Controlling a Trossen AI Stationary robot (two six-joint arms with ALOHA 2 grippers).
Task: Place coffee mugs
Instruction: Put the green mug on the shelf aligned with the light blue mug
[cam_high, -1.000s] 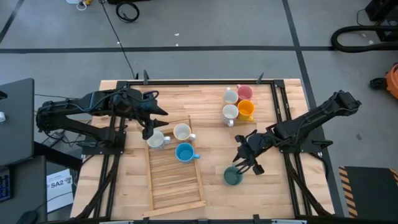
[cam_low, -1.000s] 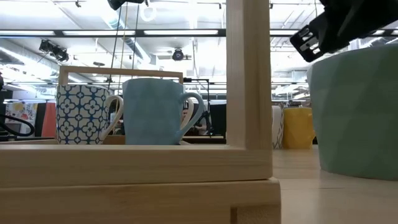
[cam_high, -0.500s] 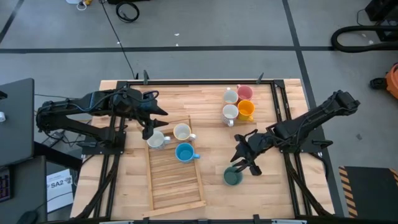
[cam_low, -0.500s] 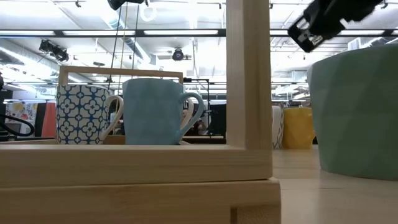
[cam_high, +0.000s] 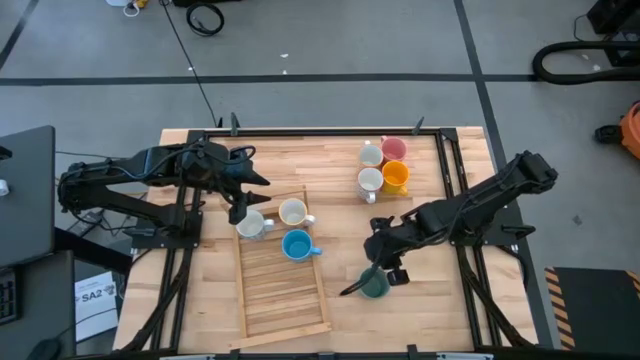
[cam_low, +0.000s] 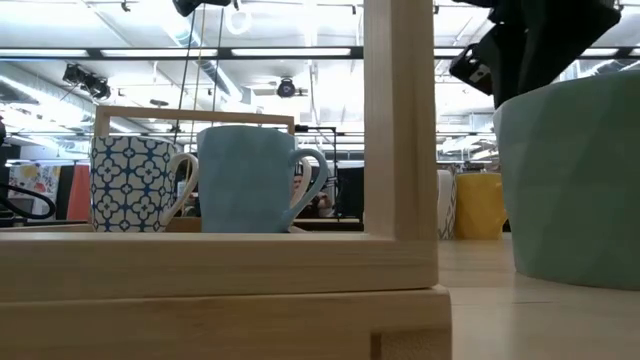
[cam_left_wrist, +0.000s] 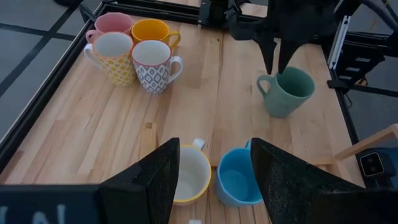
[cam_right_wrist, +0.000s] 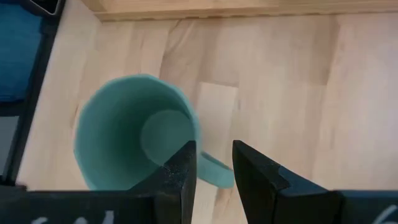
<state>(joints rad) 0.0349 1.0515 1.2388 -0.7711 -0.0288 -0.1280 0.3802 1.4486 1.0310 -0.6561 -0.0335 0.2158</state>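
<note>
Teal ceramic is the thing to watch from above: the teal mug (cam_high: 374, 285) stands on the bare counter (cam_high: 450, 310), just beside the slatted wooden tray (cam_high: 285, 295), with the right gripper (cam_high: 383, 268) directly over its rim. Three mugs already sit at the tray's far end: the patterned mug (cam_high: 251, 225), the cream mug (cam_high: 292, 212) and the blue mug (cam_high: 297, 245). Four more wait clustered at the counter's back: two white mugs (cam_high: 370, 168), the pink mug (cam_high: 394, 149) and the orange mug (cam_high: 396, 176). So I judge it under halfway, five still to go. The left gripper (cam_high: 243, 192) waits near the tray's top corner, jaws half open.

At table height, the teal mug looms large on the right, dark gripper parts above it; the blue mug hides most of the cream mug.

From the left wrist, the right arm's fingers point straight down at the teal rim, near the handle side.

Only the right wrist shows the detail: jaws part-spread and still above the rim by the handle, neither finger (cam_right_wrist: 181, 171) inside the cup, gripping nothing yet.
</note>
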